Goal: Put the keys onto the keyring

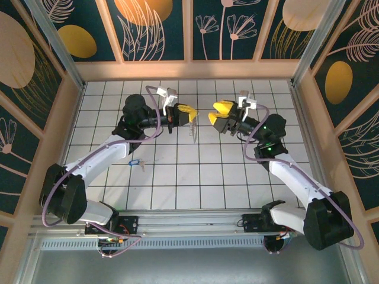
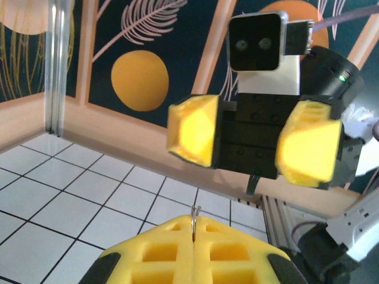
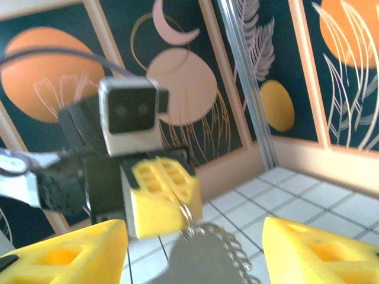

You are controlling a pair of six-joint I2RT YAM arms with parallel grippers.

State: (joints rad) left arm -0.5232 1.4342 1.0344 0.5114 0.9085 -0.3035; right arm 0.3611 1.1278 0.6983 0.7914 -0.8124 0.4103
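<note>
in the top view the left gripper (image 1: 195,115) hangs over the white tiled desk (image 1: 237,177) just short of 12 o'clock from the desk's centre, with its yellow fingers pressed together. it is pinched on the keyring (image 1: 192,131), whose pale chain dangles from the fingertips toward 6 o'clock, clear of the tiles.

from the left wrist, the left gripper (image 2: 194,223) shows a thin metal loop of the keyring (image 2: 195,212) poking up out of the seam between the two closed fingers.

the right gripper (image 1: 214,115) faces it from 3 o'clock, near but apart. its jaws are spread wide with nothing in them. the left wrist camera sees the right gripper (image 2: 249,139) head on, one yellow finger at either side of a dark gap.

from the right wrist, the right gripper (image 3: 192,236) has its fingers far apart at 7 and 5 o'clock. opposite is the left gripper (image 3: 169,198), with the keyring (image 3: 234,248) hanging blurred below it.

the keys (image 1: 135,161), blue-headed, lie flat on the desk well off at about 8 o'clock from the left gripper, beside the left arm's forearm, touched by neither gripper.
</note>
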